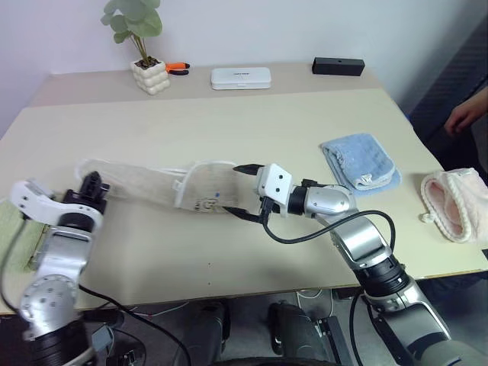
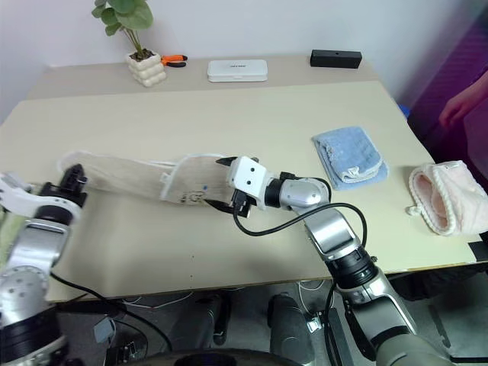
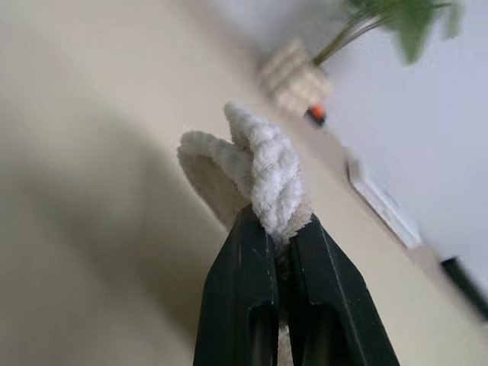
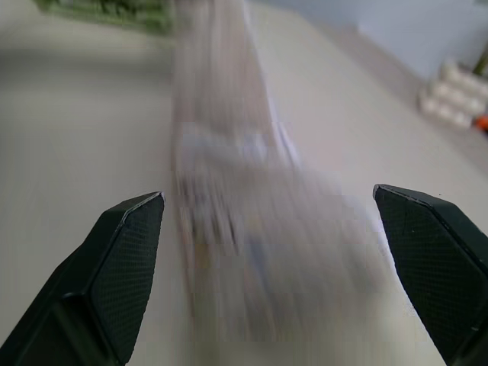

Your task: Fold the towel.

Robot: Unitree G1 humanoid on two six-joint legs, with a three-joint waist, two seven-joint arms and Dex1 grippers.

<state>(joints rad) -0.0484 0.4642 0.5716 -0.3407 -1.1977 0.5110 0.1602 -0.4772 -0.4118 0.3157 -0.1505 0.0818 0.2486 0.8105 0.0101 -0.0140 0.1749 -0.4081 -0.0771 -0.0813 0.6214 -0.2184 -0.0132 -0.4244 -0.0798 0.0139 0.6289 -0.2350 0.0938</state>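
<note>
**Pinching one end, opening wide at the other**

Lying stretched in a long band across the pale tabletop [image 1: 229, 130]: the beige terry towel with white stitched edging [image 1: 152, 187], reaching from the left gripper [image 1: 93, 185] to the right gripper [image 1: 245, 193], with its small dark mark and blue dot near the right end

Clamping tight on the towel's left end with the left gripper's two black fingers [image 3: 244, 290], a rolled tuft of white edging bulging out above the tips; probably holding that end up off the table so as to carry it over for a fold

Spreading the right gripper's fingers [image 4: 122, 259] wide, gripping nothing, hovering just beside the towel's right end; judging by the aim (pointing along the length of the cloth), lining up to take or pin that end

Sitting apart from the work: a light blue folded towel [image 1: 360, 162] to the right, a pink cloth bundle [image 1: 455, 202] near the table's right edge, a pale green cloth [image 1: 15, 229] at the left edge

Holding a leafy green plant [image 1: 135, 21]: a bumpy white pot [image 1: 149, 76] at the back of the table
</note>
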